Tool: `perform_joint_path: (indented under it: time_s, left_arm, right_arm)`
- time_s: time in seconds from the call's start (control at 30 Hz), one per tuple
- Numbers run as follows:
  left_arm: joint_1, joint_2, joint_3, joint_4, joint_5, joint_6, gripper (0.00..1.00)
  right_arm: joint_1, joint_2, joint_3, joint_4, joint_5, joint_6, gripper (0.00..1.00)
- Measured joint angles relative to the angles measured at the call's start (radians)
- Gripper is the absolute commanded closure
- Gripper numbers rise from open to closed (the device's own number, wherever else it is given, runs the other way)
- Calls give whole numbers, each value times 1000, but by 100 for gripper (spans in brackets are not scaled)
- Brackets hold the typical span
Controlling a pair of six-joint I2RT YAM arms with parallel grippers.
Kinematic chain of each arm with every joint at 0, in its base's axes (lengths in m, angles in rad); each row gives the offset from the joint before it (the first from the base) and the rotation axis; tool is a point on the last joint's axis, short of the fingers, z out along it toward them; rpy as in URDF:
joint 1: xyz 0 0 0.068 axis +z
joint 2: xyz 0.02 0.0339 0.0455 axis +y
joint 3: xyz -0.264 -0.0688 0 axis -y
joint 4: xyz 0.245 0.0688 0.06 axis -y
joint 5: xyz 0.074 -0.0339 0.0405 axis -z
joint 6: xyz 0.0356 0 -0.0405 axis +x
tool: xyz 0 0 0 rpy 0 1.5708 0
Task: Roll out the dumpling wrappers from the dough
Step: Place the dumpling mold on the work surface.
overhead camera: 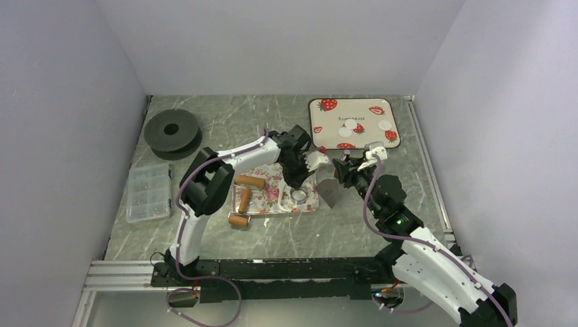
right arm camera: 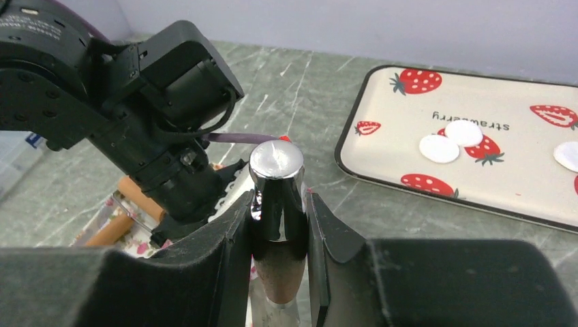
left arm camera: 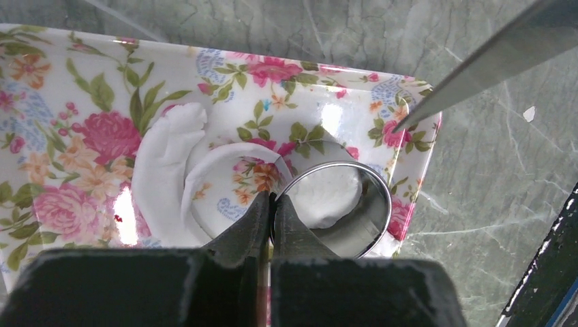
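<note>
Your left gripper (left arm camera: 272, 202) is clenched on the far rim of the metal ring cutter (left arm camera: 371, 204). The cutter stands on the floral tray (left arm camera: 61, 82), close to that tray's right edge. The dough (left arm camera: 160, 174), a white sheet with a round bite cut from it, lies just left of the ring. A smaller white piece sits inside the ring.

Your right gripper (right arm camera: 278, 203) is grasping the handle of a scraper (right arm camera: 276, 167) just below its chrome cap. The scraper's metal blade tip reaches toward the floral tray's near right corner, and you cannot tell whether it touches the rim.

The dumpling wrappers (overhead camera: 350, 125), at least 3 white discs, lie on the strawberry tray (overhead camera: 327, 139). That tray sits near the far right corner of the table (overhead camera: 225, 116), well apart from the dough. A strip of bare table separates the 2 trays, and both wrists crowd over it.

3 short brown wooden cylinders (overhead camera: 249, 181) lie on and beside the floral tray's left half. A black spool (overhead camera: 172, 131) and a clear plastic box (overhead camera: 148, 192) sit along the left edge. White walls close in the left, far and right sides.
</note>
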Motion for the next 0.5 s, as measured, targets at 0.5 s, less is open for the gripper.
perform_joint_path:
  time_s: [0.5]
  left_arm:
    - [-16,1,-5,-26,21,7,58]
  right_arm:
    - [0,14,21,-28,-174,-86,100]
